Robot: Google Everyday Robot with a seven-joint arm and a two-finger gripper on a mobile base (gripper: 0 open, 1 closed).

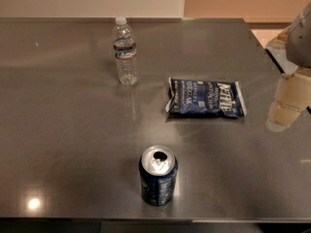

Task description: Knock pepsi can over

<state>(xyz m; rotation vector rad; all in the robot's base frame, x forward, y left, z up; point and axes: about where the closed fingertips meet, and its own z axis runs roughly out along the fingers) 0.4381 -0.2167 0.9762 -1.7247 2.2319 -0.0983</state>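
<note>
The pepsi can [158, 176] is a small dark blue can with a silver opened top. It stands upright near the front edge of the grey table [63, 130]. My gripper [287, 108] hangs at the far right edge of the view, above the table's right side, well to the right of and beyond the can. Its pale fingers point down and touch nothing.
A flat dark blue chip bag [206, 98] lies mid-table, between the can and the far edge. A clear plastic water bottle [125, 51] stands upright at the back left. The table's front edge runs just below the can.
</note>
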